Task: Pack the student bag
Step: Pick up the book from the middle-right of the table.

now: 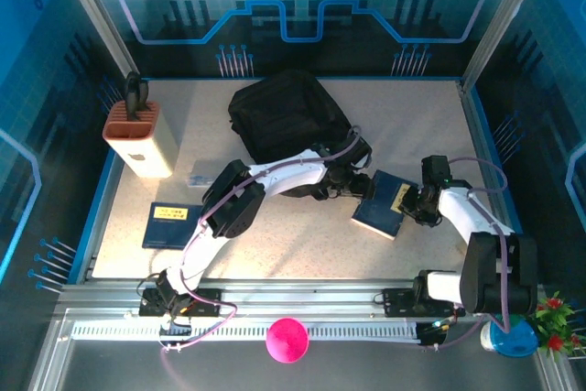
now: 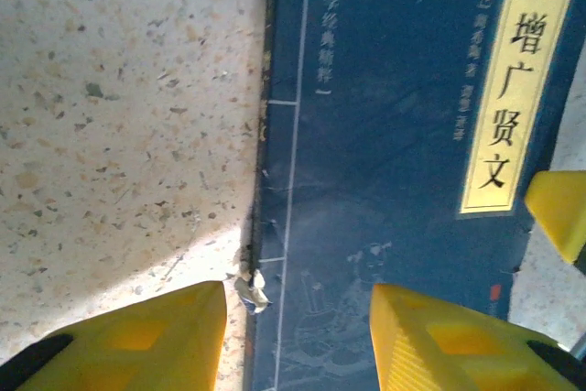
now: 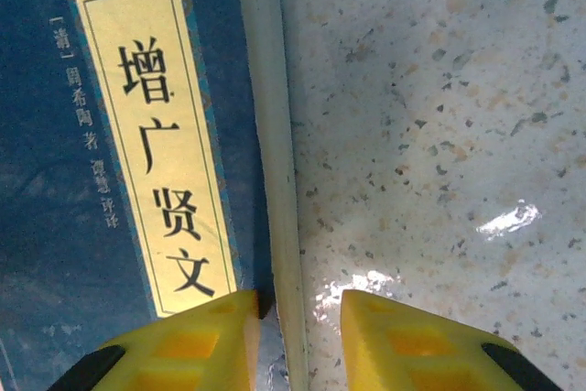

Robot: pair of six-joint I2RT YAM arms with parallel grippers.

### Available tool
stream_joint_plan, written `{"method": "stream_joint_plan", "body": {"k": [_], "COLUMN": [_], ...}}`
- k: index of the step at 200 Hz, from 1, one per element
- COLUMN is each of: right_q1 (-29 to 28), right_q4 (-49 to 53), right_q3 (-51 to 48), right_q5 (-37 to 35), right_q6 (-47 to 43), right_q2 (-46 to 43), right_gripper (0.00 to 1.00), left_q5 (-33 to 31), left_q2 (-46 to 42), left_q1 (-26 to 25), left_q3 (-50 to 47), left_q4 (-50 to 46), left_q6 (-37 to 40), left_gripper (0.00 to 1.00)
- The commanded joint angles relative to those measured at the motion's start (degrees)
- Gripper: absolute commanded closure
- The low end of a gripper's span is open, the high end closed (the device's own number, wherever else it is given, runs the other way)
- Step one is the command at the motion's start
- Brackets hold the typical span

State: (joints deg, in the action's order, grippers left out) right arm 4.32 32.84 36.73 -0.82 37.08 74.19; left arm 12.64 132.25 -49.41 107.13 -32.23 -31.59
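Observation:
The student bag [image 1: 288,116], a black backpack, lies at the back middle of the table. In front of it a dark blue book [image 1: 385,203] with a yellow title label [image 2: 511,89] lies between my two grippers. My left gripper [image 1: 362,188] straddles the book's spine edge [image 2: 261,180]: one yellow finger [image 2: 151,341] is over the table, the other [image 2: 449,341] over the cover, jaws apart. My right gripper [image 1: 409,203] straddles the pale page edge [image 3: 275,180], jaws narrower, with table showing between the edge and the outer finger [image 3: 412,345].
A second blue book [image 1: 172,224] lies flat at the front left. A tan box with an orange-brown top [image 1: 139,139] stands at the left. A pink object [image 1: 287,338] sits on the front rail. Patterned blue and black walls enclose the table.

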Motion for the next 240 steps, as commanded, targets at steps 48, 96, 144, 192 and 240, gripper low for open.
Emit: {"method": "stream_joint_plan", "body": {"k": [48, 96, 144, 192, 240], "right_q1": [1.31, 1.66, 1.75, 2.23, 3.79], "right_q4": [-2.65, -4.72, -5.22, -6.81, -9.54], "right_q3": [0.71, 1.32, 1.66, 2.09, 2.81], "right_q5": [7.1, 11.39, 12.83, 14.98, 18.86], "right_q6": [-2.18, -2.19, -1.73, -0.62, -0.6], "right_q2": [4.94, 7.6, 8.71, 9.04, 9.64], "right_gripper": [0.73, 0.73, 0.73, 0.74, 0.76], "left_q5": [-1.77, -2.68, 3.53, 16.38, 20.88], "left_q2": [4.22, 5.52, 6.97, 5.65, 0.38], "left_q1": [0.08, 0.29, 1.9, 4.23, 4.55], "left_q3": [4.08, 4.75, 4.89, 5.81, 3.18], "left_q4": [-3.7, -4.25, -3.09, 2.1, 6.93], "left_q6": [-1.72, -2.7, -4.7, -5.96, -7.2], "left_gripper": [0.6, 0.58, 0.52, 0.56, 0.64]}}
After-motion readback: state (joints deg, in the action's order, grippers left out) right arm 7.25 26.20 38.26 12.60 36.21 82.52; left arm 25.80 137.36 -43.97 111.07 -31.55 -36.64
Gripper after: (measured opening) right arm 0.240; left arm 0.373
